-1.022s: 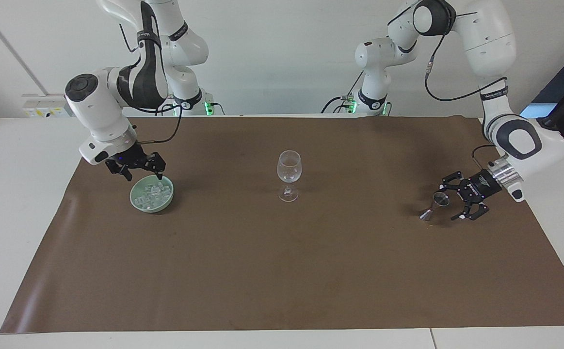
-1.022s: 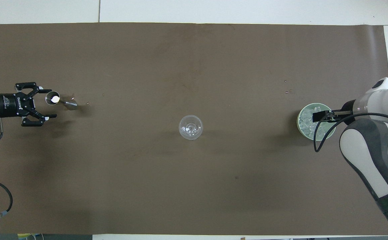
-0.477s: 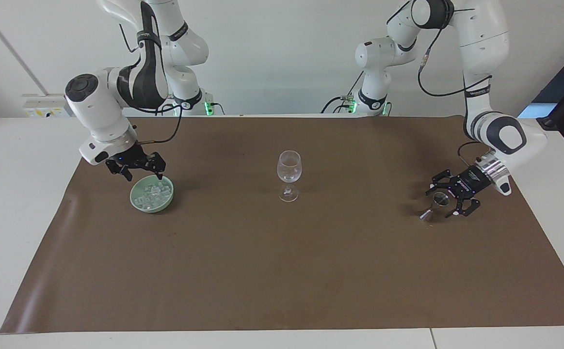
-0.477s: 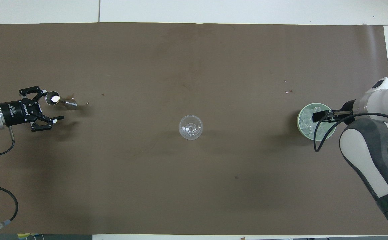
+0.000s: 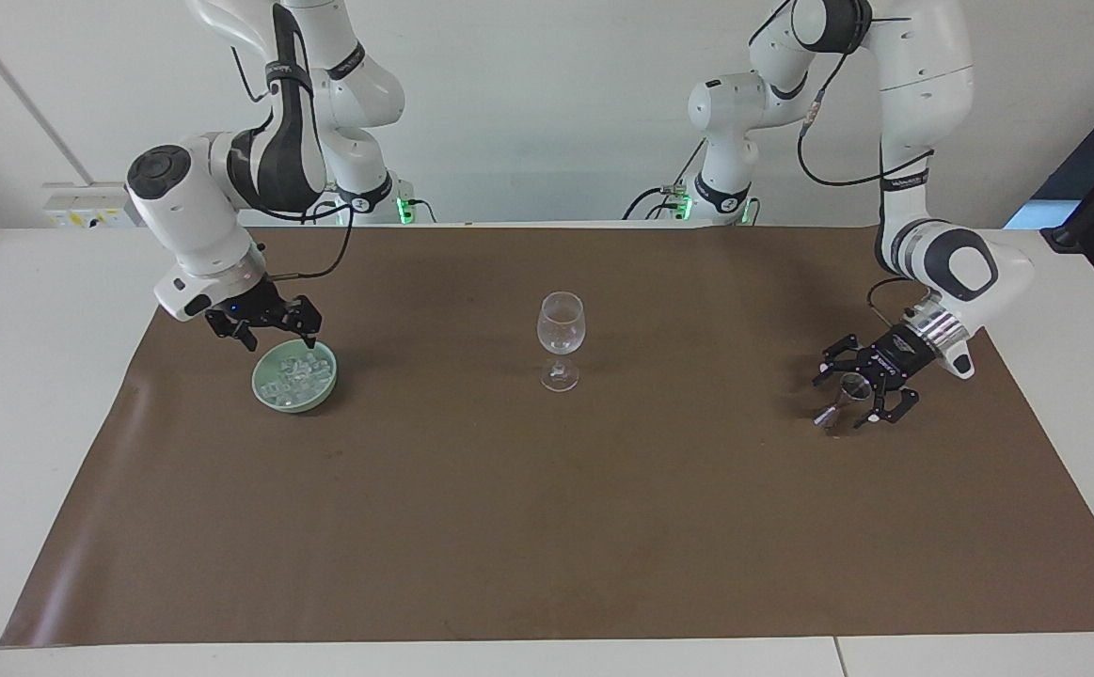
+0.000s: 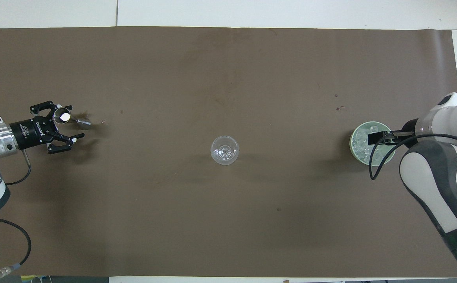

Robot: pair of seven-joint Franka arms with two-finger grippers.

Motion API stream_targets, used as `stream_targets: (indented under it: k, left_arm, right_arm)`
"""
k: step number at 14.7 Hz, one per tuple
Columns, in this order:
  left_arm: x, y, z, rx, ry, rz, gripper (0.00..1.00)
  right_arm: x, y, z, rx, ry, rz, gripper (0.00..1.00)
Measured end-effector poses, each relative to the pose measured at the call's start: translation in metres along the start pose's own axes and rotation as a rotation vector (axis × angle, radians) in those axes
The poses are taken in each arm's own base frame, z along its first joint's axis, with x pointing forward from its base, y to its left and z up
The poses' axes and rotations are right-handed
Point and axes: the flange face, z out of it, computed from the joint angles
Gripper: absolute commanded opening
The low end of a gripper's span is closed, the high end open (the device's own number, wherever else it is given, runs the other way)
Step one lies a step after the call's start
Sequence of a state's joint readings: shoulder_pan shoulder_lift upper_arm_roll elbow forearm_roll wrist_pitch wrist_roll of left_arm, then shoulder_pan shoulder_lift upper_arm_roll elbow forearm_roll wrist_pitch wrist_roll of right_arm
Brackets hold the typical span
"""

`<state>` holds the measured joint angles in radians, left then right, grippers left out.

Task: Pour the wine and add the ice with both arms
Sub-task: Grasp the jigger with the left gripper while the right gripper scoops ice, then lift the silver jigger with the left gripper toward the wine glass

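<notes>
Left gripper (image 5: 855, 395) marked ROBOTIQ, spread wide around upright small steel double-cone jigger (image 5: 844, 396); right gripper (image 5: 280, 336) spread wide over pale green round bowl (image 5: 294, 377) of clear ice cubes (image 5: 298, 375).

we had two cameras, both high up and not close. one sat across the table (image 5: 1, 395) from the robots and looked back at them, so their bases showed at the top. the other hung over the robots' end and looked steeply down. both saw the same brown mat (image 5: 547, 527) (image 6: 228, 70), but half a turn apart.
</notes>
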<state>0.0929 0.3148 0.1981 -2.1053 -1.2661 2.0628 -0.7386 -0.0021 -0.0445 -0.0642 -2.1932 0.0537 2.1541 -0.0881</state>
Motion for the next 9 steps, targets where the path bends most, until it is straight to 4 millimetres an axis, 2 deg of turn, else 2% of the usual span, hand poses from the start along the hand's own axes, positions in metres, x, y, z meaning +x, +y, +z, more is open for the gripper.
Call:
stream_targets:
  k: [4, 5, 6, 8, 9]
  left_arm:
    - [0.005, -0.003, 0.000, -0.016, 0.010, -0.016, 1.00]
    - [0.006, -0.004, 0.000, -0.018, 0.010, -0.021, 0.97]
    - [0.007, -0.004, 0.001, -0.020, 0.008, -0.025, 0.82]
    - [0.008, -0.005, 0.001, -0.024, 0.005, -0.030, 0.42]
    - [0.008, -0.005, 0.000, -0.026, 0.004, -0.032, 0.25]
  right_arm:
    - [-0.002, 0.001, 0.011, -0.001, 0.001, 0.001, 1.00]
    - [-0.002, 0.001, 0.015, -0.002, 0.003, 0.001, 0.99]
    - [-0.002, 0.001, 0.019, -0.003, 0.003, 0.000, 0.96]
    - [-0.002, 0.002, 0.027, -0.004, -0.001, -0.014, 0.89]
    - [-0.001, 0.002, 0.031, -0.005, 0.000, -0.034, 0.86]
